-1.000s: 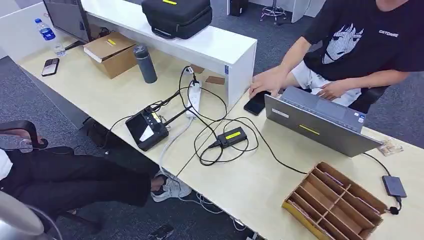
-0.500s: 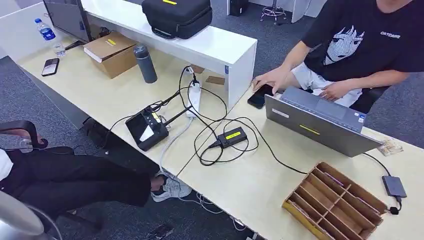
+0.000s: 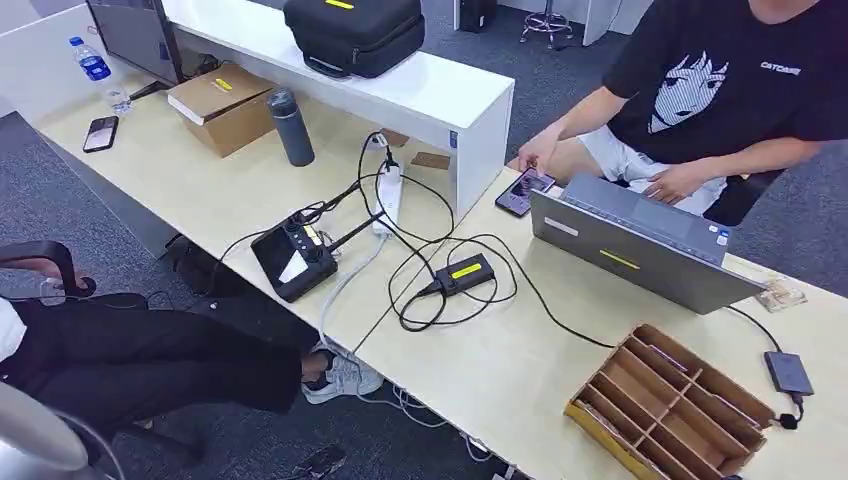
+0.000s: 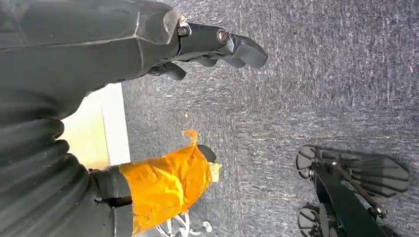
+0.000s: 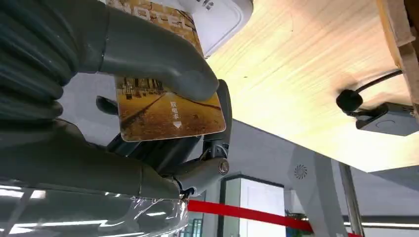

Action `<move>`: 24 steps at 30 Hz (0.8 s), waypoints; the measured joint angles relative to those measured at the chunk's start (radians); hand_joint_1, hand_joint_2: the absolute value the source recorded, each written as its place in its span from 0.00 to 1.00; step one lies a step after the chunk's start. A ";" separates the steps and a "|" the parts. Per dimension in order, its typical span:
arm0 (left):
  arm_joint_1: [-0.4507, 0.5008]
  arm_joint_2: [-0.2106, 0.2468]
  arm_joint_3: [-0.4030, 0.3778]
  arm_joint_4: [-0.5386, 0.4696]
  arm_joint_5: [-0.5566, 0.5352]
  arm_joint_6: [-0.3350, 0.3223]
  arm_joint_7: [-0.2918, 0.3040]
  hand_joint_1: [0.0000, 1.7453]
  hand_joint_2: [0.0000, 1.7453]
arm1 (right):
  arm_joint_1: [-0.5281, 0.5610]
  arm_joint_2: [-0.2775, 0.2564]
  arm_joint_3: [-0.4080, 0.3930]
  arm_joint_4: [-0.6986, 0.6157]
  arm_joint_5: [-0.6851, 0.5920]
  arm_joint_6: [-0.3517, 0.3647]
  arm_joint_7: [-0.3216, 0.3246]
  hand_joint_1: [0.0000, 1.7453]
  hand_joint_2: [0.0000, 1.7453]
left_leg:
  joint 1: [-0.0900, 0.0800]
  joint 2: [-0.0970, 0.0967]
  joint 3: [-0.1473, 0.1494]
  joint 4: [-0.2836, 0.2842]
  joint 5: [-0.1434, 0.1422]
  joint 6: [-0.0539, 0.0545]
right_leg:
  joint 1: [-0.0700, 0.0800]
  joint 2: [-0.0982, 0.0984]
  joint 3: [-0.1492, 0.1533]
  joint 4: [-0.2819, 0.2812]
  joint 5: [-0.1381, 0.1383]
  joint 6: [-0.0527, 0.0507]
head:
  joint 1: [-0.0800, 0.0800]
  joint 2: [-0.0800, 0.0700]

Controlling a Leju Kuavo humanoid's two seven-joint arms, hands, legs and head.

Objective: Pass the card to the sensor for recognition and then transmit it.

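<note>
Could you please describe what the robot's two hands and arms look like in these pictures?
The left hand has a dark grey ribbed cover at the wrist, dark fingers with small metal screws, and a thumb wrapped in orange tape. The right hand has the same grey ribbed cover, a thick smooth grey thumb and darker fingers with a silver pivot screw. A curved silver arm part shows at the head view's lower left corner.

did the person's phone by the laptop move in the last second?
Yes. The phone slid along the desk away from the white partition, toward the laptop's far corner; its screen is lit.
</note>
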State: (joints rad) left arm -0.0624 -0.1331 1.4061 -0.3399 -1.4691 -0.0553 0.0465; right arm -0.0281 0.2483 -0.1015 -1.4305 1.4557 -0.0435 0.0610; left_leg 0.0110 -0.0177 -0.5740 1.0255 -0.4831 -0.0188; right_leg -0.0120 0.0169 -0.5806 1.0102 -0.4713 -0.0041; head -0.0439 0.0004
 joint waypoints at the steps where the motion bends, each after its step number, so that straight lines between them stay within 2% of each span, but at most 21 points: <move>1: 0.000 0.000 0.000 0.000 0.000 0.000 0.000 0.00 1.00 | 0.000 0.000 0.000 -0.003 0.000 0.000 0.000 1.00 1.00 | 0.000 0.000 0.000 0.000 0.000 0.000 | 0.000 0.000 0.000 0.000 0.000 0.000 | 0.000 0.000; 7: 0.000 0.000 0.000 0.000 0.007 0.000 0.000 0.00 1.00 | 0.002 0.000 0.005 -0.036 -0.005 -0.003 -0.002 1.00 1.00 | 0.000 0.000 0.000 0.000 0.000 0.000 | 0.000 0.000 0.000 0.000 0.000 0.000 | 0.000 0.000; 17: 0.001 -0.002 0.000 0.000 0.020 0.000 0.003 0.00 1.00 | 0.028 0.008 0.052 -0.166 -0.069 -0.040 -0.061 1.00 1.00 | 0.000 0.000 0.000 0.000 0.000 0.000 | 0.000 0.000 0.000 0.000 0.000 0.000 | 0.000 0.000; 21: 0.001 -0.001 0.000 0.000 0.021 -0.003 0.003 0.00 1.00 | 0.016 0.008 0.119 -0.236 -0.095 -0.044 -0.100 1.00 1.00 | 0.000 0.001 -0.001 0.000 0.000 0.000 | 0.000 0.001 0.000 0.001 0.000 0.000 | 0.000 0.000; 24: -0.002 0.004 -0.001 0.000 0.007 -0.006 0.003 0.00 1.00 | -0.052 0.008 0.208 -0.264 -0.101 -0.018 -0.099 1.00 1.00 | 0.000 0.003 0.001 0.000 0.001 -0.001 | 0.000 0.003 -0.001 0.001 0.000 0.000 | 0.000 0.000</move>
State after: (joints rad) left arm -0.0639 -0.1294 1.4054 -0.3395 -1.4618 -0.0618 0.0496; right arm -0.0804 0.2563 0.1069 -1.6949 1.3542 -0.0619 -0.0382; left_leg 0.0111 -0.0148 -0.5733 1.0255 -0.4823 -0.0199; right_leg -0.0120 0.0196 -0.5812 1.0111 -0.4709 -0.0045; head -0.0439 0.0004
